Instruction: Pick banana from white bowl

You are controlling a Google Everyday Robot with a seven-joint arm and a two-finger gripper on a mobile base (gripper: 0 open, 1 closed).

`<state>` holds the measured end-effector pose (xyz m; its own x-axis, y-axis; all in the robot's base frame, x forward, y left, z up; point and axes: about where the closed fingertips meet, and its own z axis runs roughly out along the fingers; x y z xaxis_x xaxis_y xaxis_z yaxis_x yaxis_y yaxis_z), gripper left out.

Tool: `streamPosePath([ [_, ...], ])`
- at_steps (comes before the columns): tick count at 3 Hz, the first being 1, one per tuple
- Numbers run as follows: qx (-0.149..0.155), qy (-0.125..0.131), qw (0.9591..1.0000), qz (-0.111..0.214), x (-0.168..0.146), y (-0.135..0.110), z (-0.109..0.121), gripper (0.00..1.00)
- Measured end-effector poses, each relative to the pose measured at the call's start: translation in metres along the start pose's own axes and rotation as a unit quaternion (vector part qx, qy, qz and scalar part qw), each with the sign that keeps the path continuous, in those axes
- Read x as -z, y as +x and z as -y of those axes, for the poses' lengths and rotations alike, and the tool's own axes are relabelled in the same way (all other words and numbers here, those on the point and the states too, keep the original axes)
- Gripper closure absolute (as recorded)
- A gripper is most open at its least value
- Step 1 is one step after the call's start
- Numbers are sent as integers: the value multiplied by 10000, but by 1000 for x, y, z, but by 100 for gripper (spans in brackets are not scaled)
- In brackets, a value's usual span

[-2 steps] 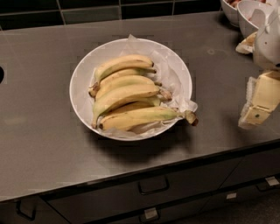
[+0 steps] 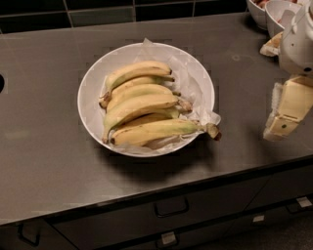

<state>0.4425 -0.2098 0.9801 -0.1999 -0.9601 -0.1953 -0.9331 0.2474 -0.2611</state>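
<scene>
- A dark grey countertop [image 2: 44, 146] runs across the whole view, with a dark tiled wall [image 2: 98, 10] behind it and drawer fronts with a handle [image 2: 171, 207] below its front edge.
- The white bowl [image 2: 88, 88], wide and shallow, sits on the counter left of centre, lined with crinkled white paper [image 2: 190, 73] that pokes over the rim at the back and on the right.
- A bunch of bananas fills the bowl, lying side by side, with their stems towards the right.
- The banana [image 2: 142, 105] is the thick, long, curved one in the middle of the pile. It lies inside the bowl, its left tip near the bowl's left wall, pressed between its neighbours.
- A shorter yellow banana [image 2: 139, 71] lies at the back of the pile.
- A slimmer banana [image 2: 156, 129] lies at the front, touching the thick one; its dark-brown stem stub [image 2: 213, 131] hangs over the bowl's right rim.
- The gripper [image 2: 283, 117], cream-coloured, hangs at the right edge of the view above the counter's front right part, well apart from the bowl. It touches no banana, and it is open.
- Smaller white bowls [image 2: 281, 12] stand in the far right corner, behind the arm.
</scene>
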Motion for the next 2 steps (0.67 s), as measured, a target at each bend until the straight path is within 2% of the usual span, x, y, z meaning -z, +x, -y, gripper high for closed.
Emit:
streamPosePath([
  [1, 366, -31, 9993, -30, -2, -25, 7, 0],
  [2, 782, -86, 9969, -1, -7, -55, 11, 0],
])
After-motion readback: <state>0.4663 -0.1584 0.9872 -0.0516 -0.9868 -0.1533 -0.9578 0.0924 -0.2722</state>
